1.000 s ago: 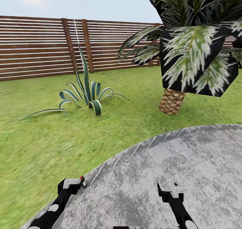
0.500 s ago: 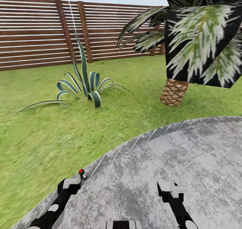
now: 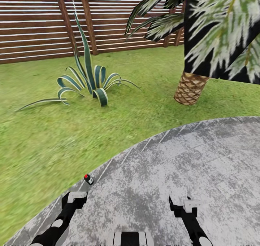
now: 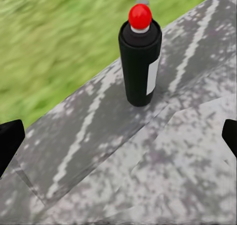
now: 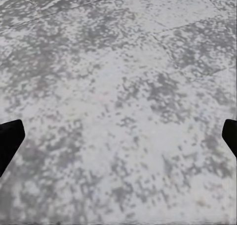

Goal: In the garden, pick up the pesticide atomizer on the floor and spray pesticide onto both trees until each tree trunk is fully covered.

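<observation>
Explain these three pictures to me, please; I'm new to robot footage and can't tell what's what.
This is a simulated two-armed robot in a garden. The large picture comes from its head, looking down over both arms: the left tool and the right tool, both open and holding nothing. The two close-ups come from cameras at each wrist. On the mottled grey stone paving, near its edge by the green lawn, stands a small black spray bottle with a white band and red tip, seen upright in the left wrist picture. Behind are a striped-leaf plant, a palm and a brown slatted fence.

one pesticide atomizer (image 3: pixel 88 179), two end effectors, left end effector (image 3: pixel 76 196), right end effector (image 3: pixel 182 202)
</observation>
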You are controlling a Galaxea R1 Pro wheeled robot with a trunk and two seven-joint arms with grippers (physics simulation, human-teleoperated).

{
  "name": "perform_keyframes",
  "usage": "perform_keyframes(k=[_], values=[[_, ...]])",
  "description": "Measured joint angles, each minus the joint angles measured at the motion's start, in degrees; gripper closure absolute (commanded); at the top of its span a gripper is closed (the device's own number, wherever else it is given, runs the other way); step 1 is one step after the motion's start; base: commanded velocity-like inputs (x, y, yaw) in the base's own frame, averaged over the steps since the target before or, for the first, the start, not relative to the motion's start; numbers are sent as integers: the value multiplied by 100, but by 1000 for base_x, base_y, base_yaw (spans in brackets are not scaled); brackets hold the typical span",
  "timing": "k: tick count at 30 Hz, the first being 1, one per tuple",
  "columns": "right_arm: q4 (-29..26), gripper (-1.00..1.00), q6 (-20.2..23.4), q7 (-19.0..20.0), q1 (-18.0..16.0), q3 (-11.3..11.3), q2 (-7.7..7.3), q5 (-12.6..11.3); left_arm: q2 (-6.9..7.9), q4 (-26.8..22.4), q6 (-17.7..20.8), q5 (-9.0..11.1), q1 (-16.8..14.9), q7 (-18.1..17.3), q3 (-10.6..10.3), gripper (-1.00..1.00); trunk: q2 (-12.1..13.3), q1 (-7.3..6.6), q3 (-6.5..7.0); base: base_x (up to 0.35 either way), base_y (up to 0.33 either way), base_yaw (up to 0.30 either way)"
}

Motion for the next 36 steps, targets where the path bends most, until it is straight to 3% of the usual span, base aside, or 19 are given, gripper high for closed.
perform_keyframes(k=[7,13,36], values=[[4,-100,-6,0,0,0,-1,0,0,0,1,0,0,0,0,-100,-9,18,-219,0,0,0],[7,-100,-6,0,0,0,-4,0,0,0,-1,0,0,-4,0,-100,-10,18,-275,0,0,0],[16,-100,1,0,0,0,-5,2,0,0,-12,0,0,12,0,-100,-10,18,-300,127,-41,0]])
